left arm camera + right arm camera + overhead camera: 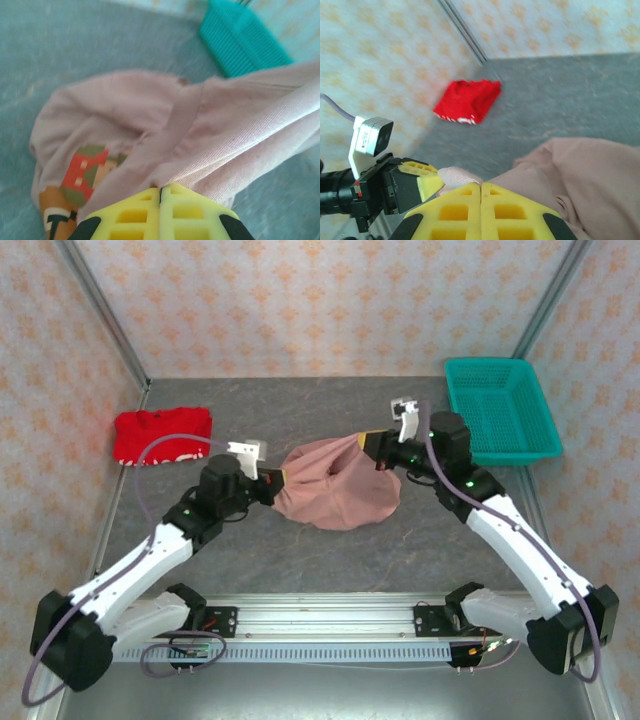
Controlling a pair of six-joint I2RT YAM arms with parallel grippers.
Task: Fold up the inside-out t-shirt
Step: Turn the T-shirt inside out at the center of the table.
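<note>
1 table, grey top, w/ patterned walls on 3 sides. The teal basket stands at its far right corner, so I'll place everything off that.

2 arms. The right arm reaches up along the side nearer than the basket, its wrist just left of the basket's near-left corner. The left arm comes in from well left of the basket.

2 garments. The inside-out t-shirt, dusty pink, is left of the basket and a bit nearer the arm bases. It's bunched and strung betw. the two grippers, w/ its belly sagging toward the tabletop. The red garment w/ white trim lies folded far left of the basket, about level w/ it, by the left wall.

1 basket, 1 container in all: its whole mesh floor is in plain sight.

2 grippers, both clamped on pink cloth. The right gripper sits just left of the basket, yellow fingers pressed together on the tee's right edge. The left gripper is farther left, past the tee, fingers together w/ a fold of fabric squeezed betw. them.

1 print on the tee, seen from the left wrist: red, green and brown blocks, lying low on the cloth.
</note>
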